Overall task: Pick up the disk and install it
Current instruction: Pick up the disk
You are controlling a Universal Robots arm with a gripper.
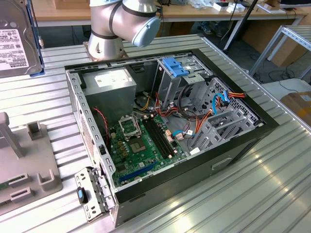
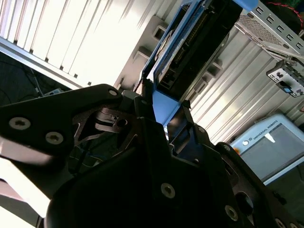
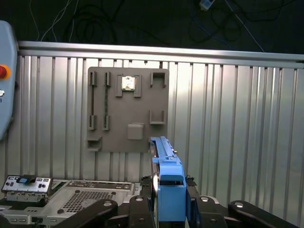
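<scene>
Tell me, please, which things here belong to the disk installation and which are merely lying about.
Belonging to the job: the disk, the tool clamped on it, the open computer case.
Lying about: the grey holder plate, the control pendant, the small metal panel by the case.

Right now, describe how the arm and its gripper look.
The arm is made of thick, rounded silver-grey metal joints, and one of them ends in a pale blue-grey cap. The gripper is matte black, built from flat, angular links fastened with round silver screw heads.
</scene>
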